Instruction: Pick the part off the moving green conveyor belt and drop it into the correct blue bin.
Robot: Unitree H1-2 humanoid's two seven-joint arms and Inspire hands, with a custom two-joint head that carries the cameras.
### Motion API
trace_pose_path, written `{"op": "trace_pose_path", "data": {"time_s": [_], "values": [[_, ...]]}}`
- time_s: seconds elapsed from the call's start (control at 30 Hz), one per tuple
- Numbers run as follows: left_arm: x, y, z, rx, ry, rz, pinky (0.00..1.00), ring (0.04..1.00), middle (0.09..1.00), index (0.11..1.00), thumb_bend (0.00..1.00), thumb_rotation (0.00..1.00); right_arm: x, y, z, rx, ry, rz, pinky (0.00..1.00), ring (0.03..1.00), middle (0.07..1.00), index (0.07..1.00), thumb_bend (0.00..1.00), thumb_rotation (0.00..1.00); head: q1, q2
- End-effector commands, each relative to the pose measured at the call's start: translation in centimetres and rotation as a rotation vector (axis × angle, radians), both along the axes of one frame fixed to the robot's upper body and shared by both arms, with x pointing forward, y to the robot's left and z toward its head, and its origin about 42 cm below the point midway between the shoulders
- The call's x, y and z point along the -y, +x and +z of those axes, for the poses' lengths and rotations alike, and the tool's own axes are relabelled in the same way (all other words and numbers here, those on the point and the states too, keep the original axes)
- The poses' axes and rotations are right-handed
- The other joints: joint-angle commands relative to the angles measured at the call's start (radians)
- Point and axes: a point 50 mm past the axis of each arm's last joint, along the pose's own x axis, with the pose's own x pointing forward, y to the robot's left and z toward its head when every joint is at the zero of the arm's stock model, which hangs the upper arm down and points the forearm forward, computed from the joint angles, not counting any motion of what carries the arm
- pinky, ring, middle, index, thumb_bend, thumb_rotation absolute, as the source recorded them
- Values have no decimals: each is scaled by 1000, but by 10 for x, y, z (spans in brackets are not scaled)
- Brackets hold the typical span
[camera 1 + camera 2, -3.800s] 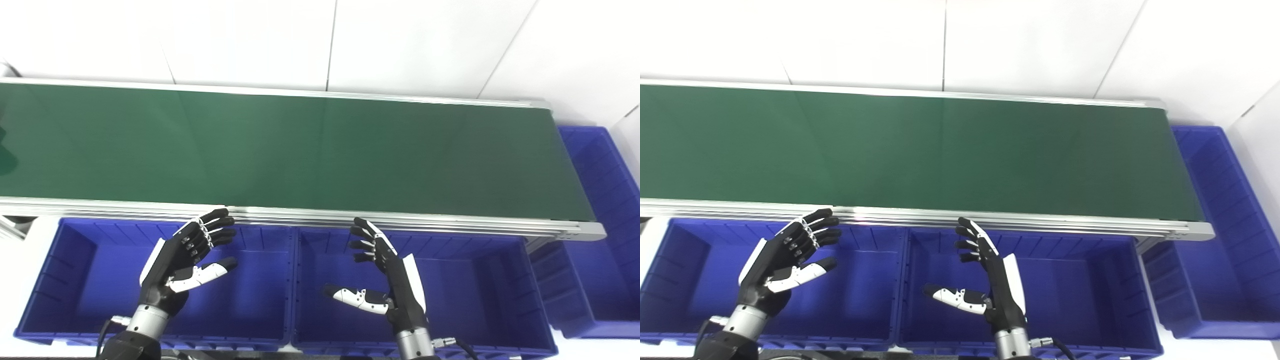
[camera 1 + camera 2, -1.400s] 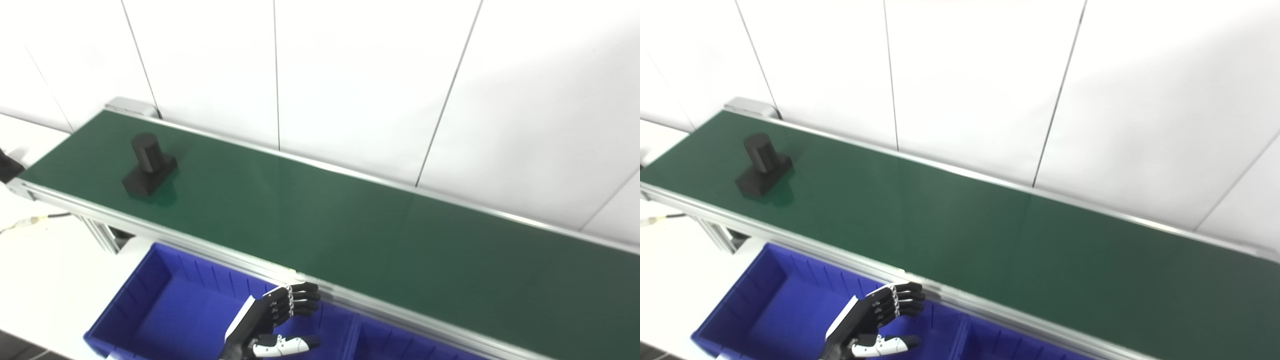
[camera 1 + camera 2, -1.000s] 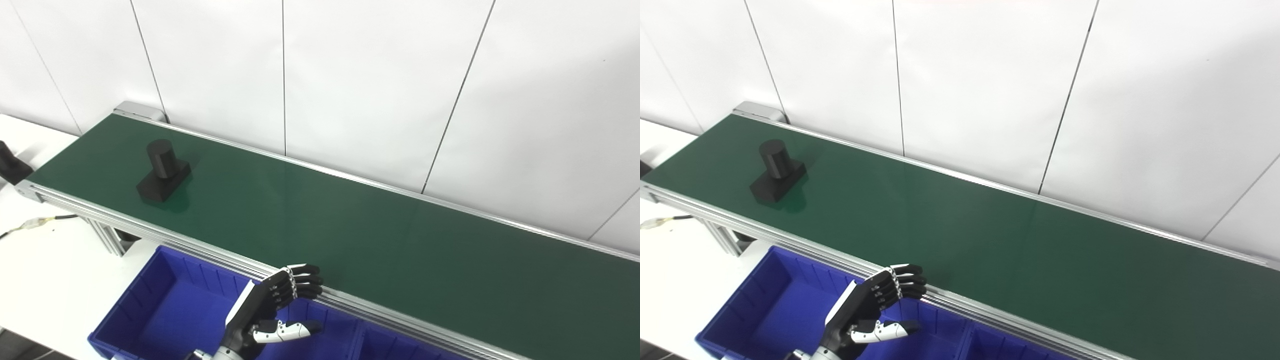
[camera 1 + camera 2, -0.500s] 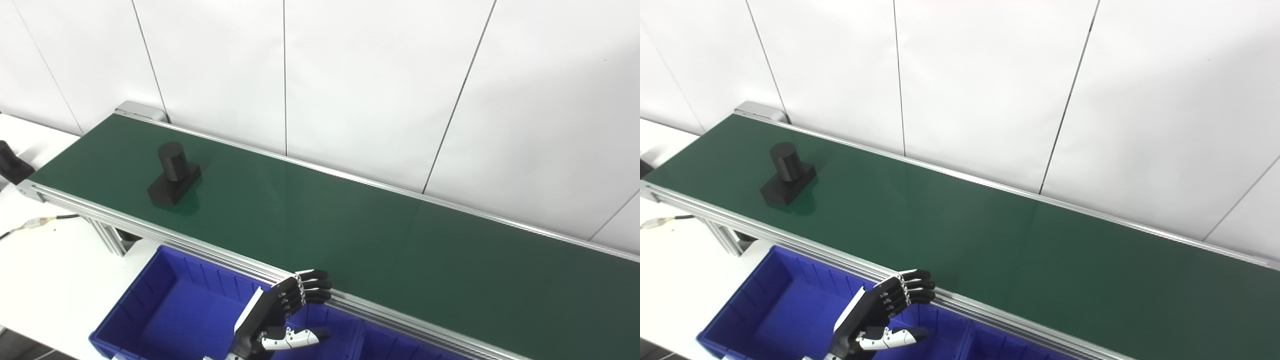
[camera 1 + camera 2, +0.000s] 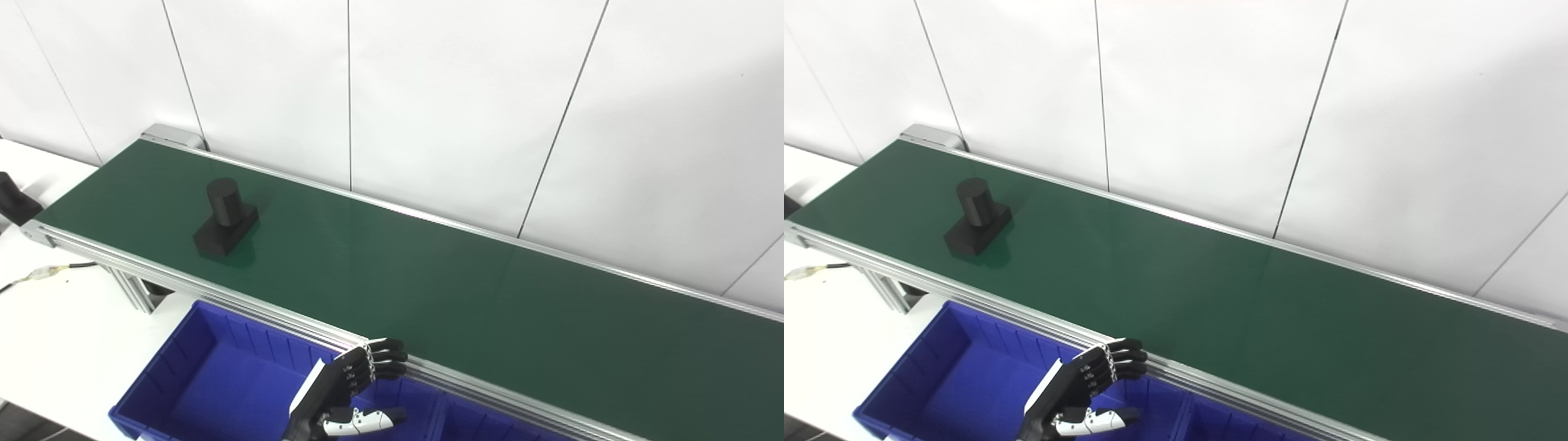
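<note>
While the black part (image 5: 225, 217) stands on the green conveyor belt (image 5: 429, 288) near its far left end, the left hand (image 5: 346, 392) hangs above the blue bin (image 5: 202, 380), just beside the belt's near metal rail. This hand holds nothing; its fingers (image 5: 383, 362) are spread apart from the thumb. The part and the hand are well apart. The right hand is outside both views.

I see a matt black part (image 5: 224, 217), smooth slightly glossy green belt (image 5: 429, 288), brushed metal rail (image 5: 202, 288), ribbed blue plastic bin (image 5: 184, 392).
</note>
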Motion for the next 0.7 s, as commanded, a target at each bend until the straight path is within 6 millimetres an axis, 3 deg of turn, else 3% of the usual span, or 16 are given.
{"op": "trace_pose_path", "data": {"time_s": [0.0,0.53,0.67], "values": [[0,3,8,56,-4,4,727,697,733,750,588,0,0,9,13,98,5,26,647,772,861,892,608,0,1,1],[1,-1,7,48,21,2,726,700,739,752,590,0,0,7,12,93,17,3,656,775,856,894,622,0,-13,14],[-1,-1,8,47,16,2,728,702,741,756,581,0,-3,7,12,93,14,9,649,767,851,895,624,0,-46,31]]}}
